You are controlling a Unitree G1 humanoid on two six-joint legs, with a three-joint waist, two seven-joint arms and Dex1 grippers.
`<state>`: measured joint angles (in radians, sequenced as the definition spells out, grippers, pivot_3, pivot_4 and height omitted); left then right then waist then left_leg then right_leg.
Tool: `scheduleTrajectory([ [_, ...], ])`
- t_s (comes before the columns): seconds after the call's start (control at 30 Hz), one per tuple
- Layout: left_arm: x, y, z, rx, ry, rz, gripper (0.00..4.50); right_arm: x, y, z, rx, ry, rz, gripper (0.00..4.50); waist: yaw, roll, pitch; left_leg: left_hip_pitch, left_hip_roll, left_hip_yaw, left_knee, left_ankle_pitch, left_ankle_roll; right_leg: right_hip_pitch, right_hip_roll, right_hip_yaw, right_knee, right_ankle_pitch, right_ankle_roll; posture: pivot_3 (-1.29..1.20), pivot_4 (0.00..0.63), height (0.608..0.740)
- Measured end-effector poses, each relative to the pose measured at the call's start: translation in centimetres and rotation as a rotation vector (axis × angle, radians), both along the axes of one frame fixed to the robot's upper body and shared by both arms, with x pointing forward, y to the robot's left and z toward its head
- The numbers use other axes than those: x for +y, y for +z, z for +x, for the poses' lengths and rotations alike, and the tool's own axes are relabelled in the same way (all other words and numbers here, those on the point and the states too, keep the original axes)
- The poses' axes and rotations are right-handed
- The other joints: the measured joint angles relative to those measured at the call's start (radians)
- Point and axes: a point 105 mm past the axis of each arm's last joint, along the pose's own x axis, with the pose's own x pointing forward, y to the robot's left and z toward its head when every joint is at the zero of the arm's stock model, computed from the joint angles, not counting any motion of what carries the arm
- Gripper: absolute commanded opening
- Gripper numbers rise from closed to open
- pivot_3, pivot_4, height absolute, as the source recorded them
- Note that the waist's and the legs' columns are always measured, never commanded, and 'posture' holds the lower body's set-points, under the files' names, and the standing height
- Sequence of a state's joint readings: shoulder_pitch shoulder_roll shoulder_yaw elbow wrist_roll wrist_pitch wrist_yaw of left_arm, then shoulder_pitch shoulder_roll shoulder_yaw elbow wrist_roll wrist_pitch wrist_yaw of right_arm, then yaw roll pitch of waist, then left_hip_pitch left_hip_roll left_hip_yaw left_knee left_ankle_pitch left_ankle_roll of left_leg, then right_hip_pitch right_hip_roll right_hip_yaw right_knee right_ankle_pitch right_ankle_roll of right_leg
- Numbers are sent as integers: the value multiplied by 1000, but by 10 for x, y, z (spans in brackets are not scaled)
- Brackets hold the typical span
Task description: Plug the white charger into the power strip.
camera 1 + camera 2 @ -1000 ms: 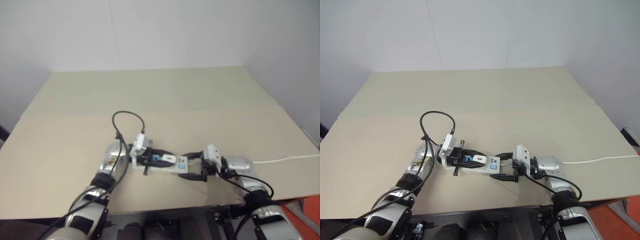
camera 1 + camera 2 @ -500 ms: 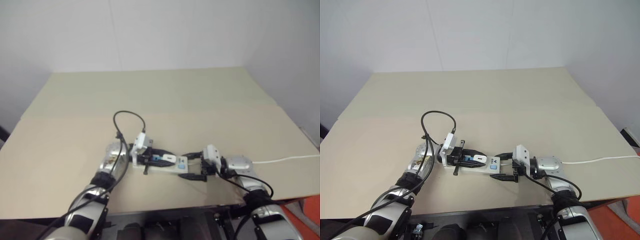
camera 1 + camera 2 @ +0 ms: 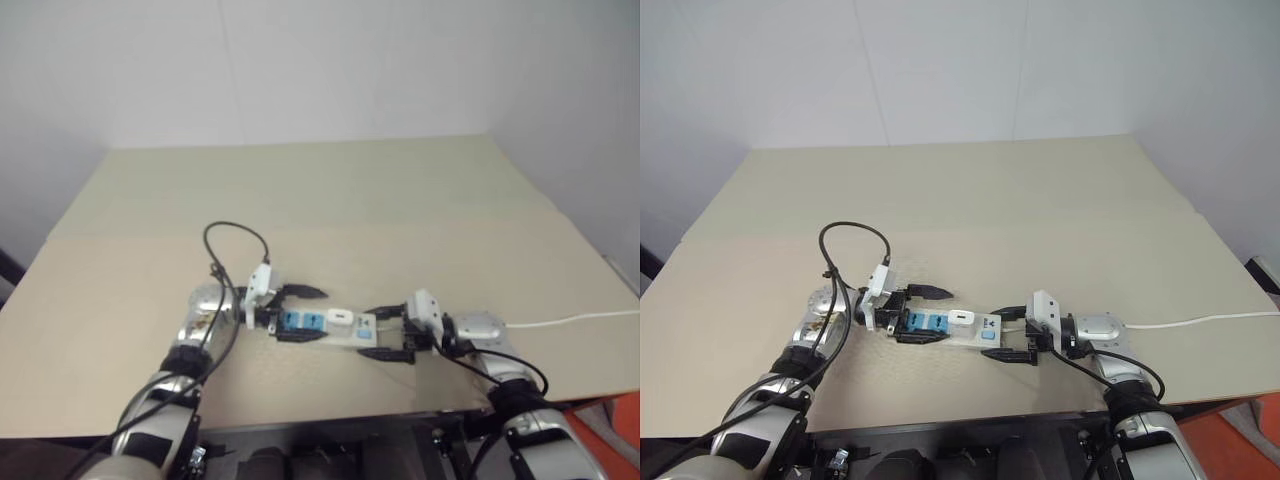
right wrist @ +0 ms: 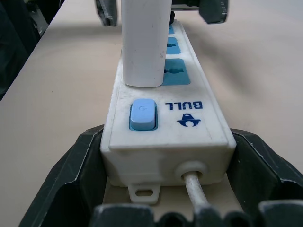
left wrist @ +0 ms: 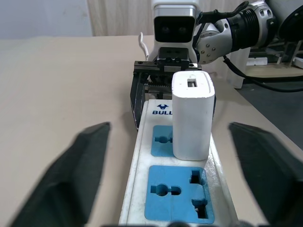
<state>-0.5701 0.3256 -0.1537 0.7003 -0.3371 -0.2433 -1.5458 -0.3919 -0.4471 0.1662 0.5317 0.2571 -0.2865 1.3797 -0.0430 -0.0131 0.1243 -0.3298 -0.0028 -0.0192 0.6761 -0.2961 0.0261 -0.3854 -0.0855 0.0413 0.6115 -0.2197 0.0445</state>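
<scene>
We see white charger (image 5: 191,113) upright in power strip (image 3: 330,330) socket nearest switch | strip near surface (image 3: 330,200) front edge, marked "BULL" | left hand (image 3: 293,313) spread, empty | right hand (image 4: 165,189) clamps strip's cord end

Glossy white plastic charger (image 5: 191,113) and power strip (image 4: 168,123); matt table (image 3: 400,200).

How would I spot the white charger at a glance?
Find the long white plastic power strip near the front edge of the beige table, between the two tools. The small white rounded plastic charger stands upright in the blue socket nearest the blue switch, the only block rising from it.
</scene>
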Motion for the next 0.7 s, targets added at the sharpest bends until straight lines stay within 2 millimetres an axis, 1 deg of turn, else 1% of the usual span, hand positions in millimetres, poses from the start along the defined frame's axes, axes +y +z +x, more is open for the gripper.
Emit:
scheduleTrajectory([
  [0.3, 6, 5, -3, -9, -33, -3, 4464, 1, 1, 1, -3, 5, 1, 3447, -2, -1, 1, -1, 0, 0, 0, 0, 0, -1, 0, 0, 0, 0, 0, 0, 150, 740],
  [0.4, 17, 10, -2, -3, -23, 15, 4464, 2, 2, 1, -8, 14, 0, 3447, -4, -2, 3, -3, 0, 0, 0, 0, 0, -3, 0, 0, 0, 0, 0, 0, 150, 740],
  [0.47, 28, 12, -1, 7, -2, 35, 4464, 2, 4, 1, -18, 25, -1, 3447, -5, -4, 7, -4, 1, 0, 0, 0, 0, -5, 0, 0, 0, 1, -2, 0, 150, 740],
  [0.5, 38, 13, -1, 13, 23, 39, 4464, 3, 5, 0, -24, 30, 0, 3447, -5, -6, 9, -6, 1, -1, 0, 0, 0, -7, 1, 0, 0, 2, -3, 0, 150, 740],
  [0.57, 53, 18, 2, 4, 65, 38, 4500, 2, 6, 0, -38, 35, 2, 4170, -3, -11, 13, -8, 1, -1, 0, 0, 0, -10, 1, -1, 0, 2, -3, 0, 150, 740],
  [0.6, 61, 24, 4, -12, 91, 36, 4500, 2, 5, 0, -39, 41, -4, 4404, -1, -13, 15, -9, 2, -1, 0, 0, 0, -12, 1, -1, 0, 2, -4, 0, 150, 740],
  [0.7, 83, 40, 7, -50, 154, 28, 4500, 2, 7, 0, -47, 52, -7, 4458, -1, -16, 17, -13, 3, -1, 0, 0, 0, -16, 0, -1, 1, 3, -5, 0, 150, 740],
])
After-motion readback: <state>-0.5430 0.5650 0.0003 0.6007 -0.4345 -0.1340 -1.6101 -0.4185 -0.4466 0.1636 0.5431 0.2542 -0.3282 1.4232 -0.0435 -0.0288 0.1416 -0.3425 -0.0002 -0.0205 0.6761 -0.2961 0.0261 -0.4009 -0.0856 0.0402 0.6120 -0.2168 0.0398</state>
